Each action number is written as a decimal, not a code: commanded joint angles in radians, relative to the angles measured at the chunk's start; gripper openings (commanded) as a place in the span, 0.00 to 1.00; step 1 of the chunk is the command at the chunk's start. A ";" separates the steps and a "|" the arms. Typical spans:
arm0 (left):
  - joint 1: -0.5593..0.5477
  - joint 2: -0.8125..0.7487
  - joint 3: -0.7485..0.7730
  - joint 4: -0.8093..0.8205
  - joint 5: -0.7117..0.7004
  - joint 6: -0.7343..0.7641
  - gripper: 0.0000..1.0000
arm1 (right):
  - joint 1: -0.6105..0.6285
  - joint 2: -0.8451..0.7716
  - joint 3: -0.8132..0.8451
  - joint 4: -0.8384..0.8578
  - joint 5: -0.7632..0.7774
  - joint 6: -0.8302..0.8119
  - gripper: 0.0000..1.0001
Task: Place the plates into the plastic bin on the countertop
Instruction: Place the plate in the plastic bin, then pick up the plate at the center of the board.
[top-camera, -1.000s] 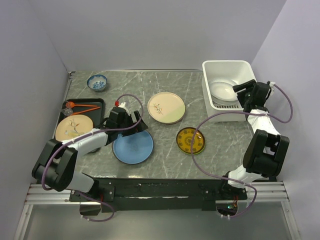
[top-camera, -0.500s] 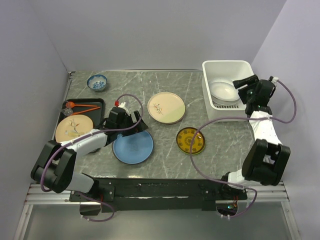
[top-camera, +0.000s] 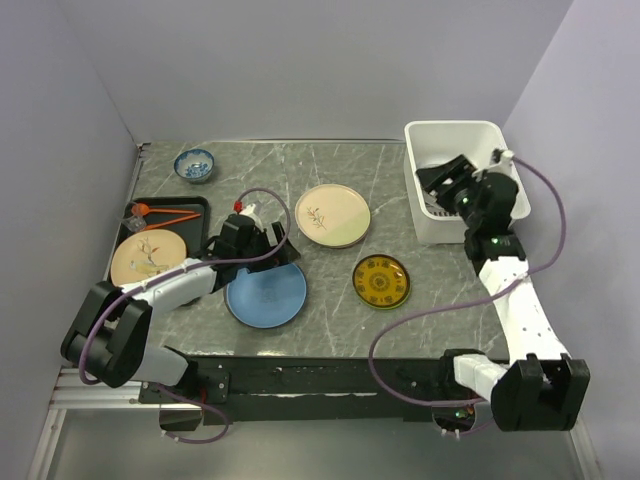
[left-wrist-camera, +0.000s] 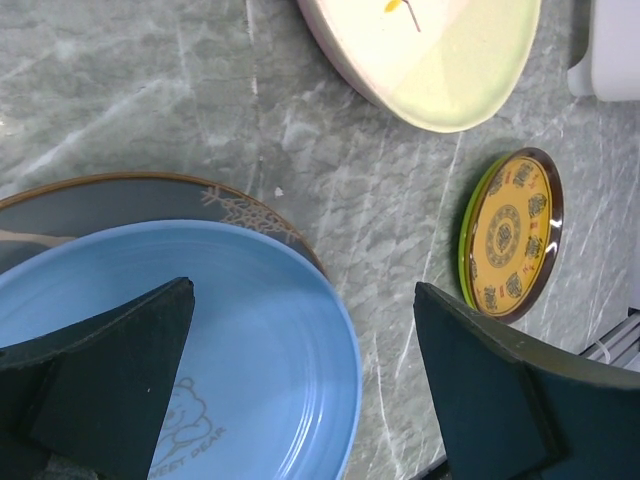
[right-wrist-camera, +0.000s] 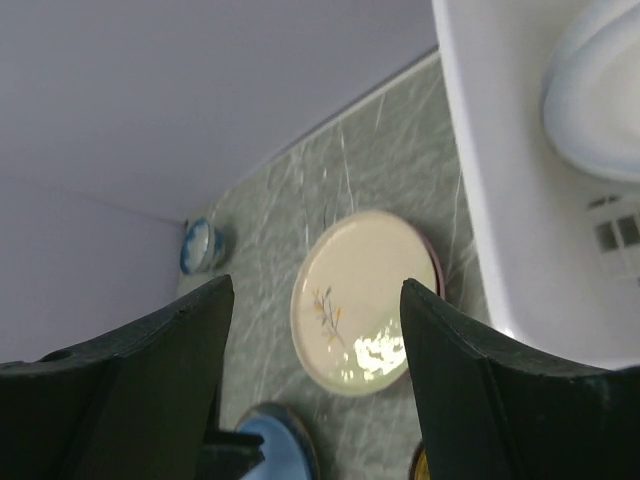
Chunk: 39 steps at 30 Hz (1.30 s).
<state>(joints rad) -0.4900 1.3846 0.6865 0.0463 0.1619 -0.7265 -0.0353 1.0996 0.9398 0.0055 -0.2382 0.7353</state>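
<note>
Left pincer (top-camera: 258, 247) spread wide, empty, over the far-right rim of the blue plate (top-camera: 266, 293). Plate lies flat, face up, by the near edge of the surface (top-camera: 440, 290), left of centre. Right pincer (top-camera: 440, 180) also agape, empty, above the near-left part of the plastic bin (top-camera: 455, 127). Bin sits at the far right corner, long axis near-to-far, white plate (right-wrist-camera: 600, 90) inside.

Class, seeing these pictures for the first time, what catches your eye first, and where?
The white plastic bin in the far right corner, with the right hand open over it. Then the bright blue plate near the front left, the left hand open over its far edge, and the small yellow-patterned plate to its right.
</note>
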 joint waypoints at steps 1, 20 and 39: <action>-0.019 -0.025 0.044 0.017 0.015 0.001 0.97 | 0.098 -0.053 -0.079 -0.032 0.037 -0.011 0.75; -0.024 -0.144 0.021 -0.120 -0.093 -0.030 0.98 | 0.411 0.074 -0.137 -0.009 0.074 -0.050 0.74; 0.129 -0.242 0.011 -0.336 -0.127 -0.014 0.98 | 0.738 0.347 -0.049 0.007 0.094 -0.036 0.65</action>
<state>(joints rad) -0.3981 1.1576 0.6903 -0.2207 0.0467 -0.7486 0.6605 1.4147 0.8326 -0.0170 -0.1654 0.7044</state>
